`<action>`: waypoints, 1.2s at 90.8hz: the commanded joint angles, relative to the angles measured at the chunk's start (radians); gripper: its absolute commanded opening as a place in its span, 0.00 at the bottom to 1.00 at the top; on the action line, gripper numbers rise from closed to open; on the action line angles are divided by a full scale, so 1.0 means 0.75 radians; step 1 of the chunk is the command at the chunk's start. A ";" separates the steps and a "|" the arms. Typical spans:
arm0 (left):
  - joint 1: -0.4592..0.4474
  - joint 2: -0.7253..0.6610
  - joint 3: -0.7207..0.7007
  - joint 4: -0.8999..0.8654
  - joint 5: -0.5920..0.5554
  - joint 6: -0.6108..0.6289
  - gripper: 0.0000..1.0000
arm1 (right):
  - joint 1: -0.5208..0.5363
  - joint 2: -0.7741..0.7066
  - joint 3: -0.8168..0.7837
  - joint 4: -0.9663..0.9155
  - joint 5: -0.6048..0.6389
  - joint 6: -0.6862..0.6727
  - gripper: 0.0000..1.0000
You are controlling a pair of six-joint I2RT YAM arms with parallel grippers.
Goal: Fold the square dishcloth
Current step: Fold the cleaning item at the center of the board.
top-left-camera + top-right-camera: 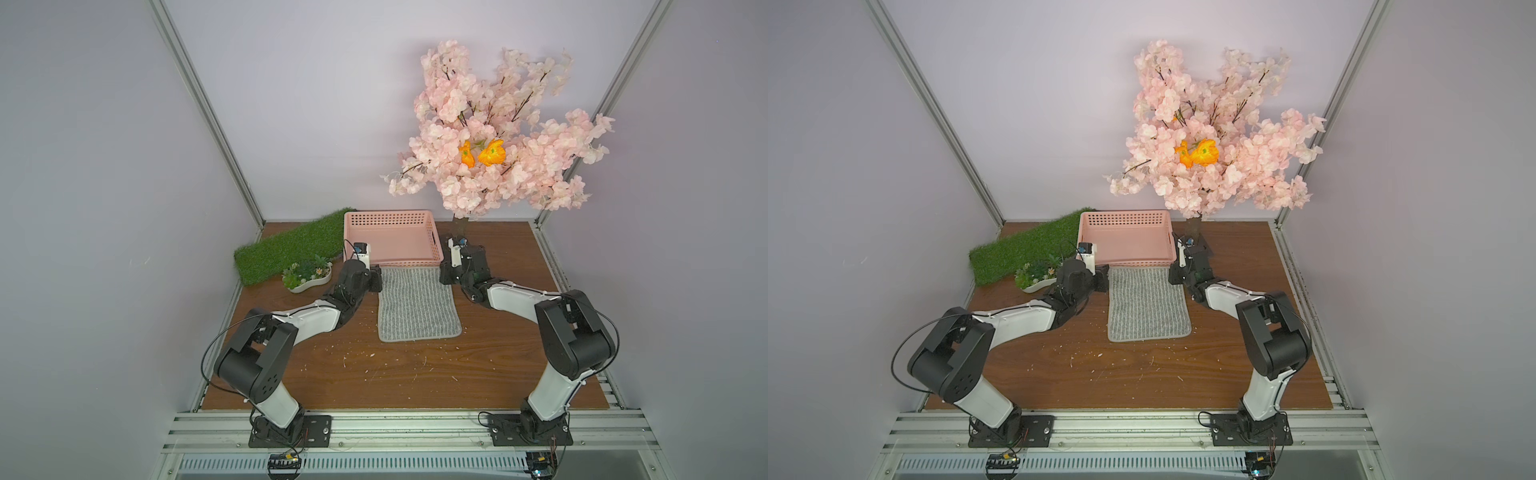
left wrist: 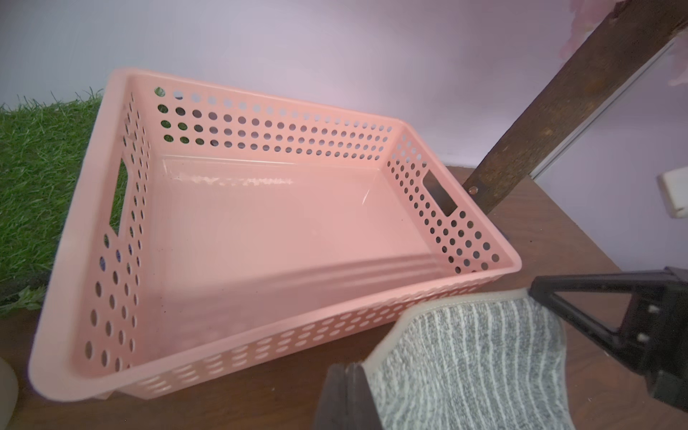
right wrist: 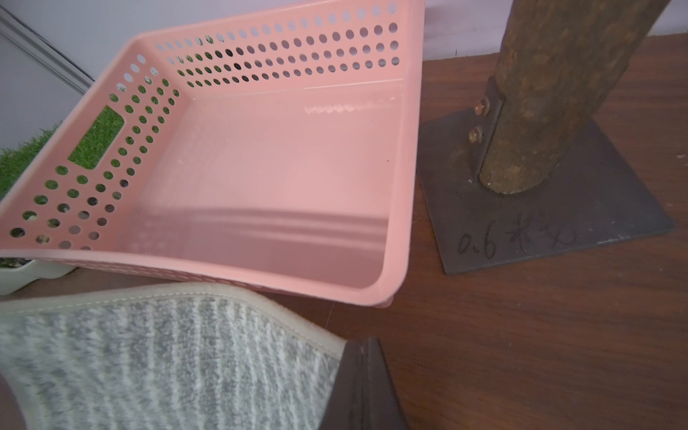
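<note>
Both claws are pinching the dishcloth (image 1: 417, 309): the left claw (image 1: 375, 282) is clamping its far left corner and the right claw (image 1: 448, 277) its far right corner, with the jaws closed on the hem. Its far edge is lifted well off the table (image 1: 374, 374), just in front of the pink basket (image 1: 390, 214), with the cloth hanging down from the held corners. Gripping both far corners is probably setting up carrying that edge evenly over to the near one.

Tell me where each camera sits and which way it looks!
Top views: high at the front, looking down on both arms, the dishcloth and pink basket.
Left wrist: on left arm, facing the basket; left gripper pinches a dishcloth corner.
Right wrist: facing basket and tree trunk; right gripper pinches another corner.
Shared: basket, dishcloth.
</note>
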 commanded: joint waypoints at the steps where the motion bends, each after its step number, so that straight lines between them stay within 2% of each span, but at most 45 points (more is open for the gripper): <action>1: 0.017 -0.037 -0.076 0.093 0.026 0.018 0.00 | -0.004 -0.055 -0.057 0.044 0.006 0.014 0.00; 24: 0.016 -0.126 -0.250 0.207 0.073 0.018 0.00 | -0.004 -0.164 -0.226 0.143 -0.005 0.067 0.00; 48: 0.009 -0.186 -0.361 0.227 0.198 -0.007 0.00 | -0.002 -0.312 -0.416 0.194 -0.048 0.151 0.00; 87: -0.105 -0.279 -0.461 0.142 0.151 -0.027 0.00 | 0.056 -0.545 -0.608 0.129 -0.047 0.225 0.00; 109: -0.114 -0.338 -0.516 0.130 0.152 -0.073 0.00 | 0.069 -0.676 -0.697 0.060 -0.022 0.251 0.00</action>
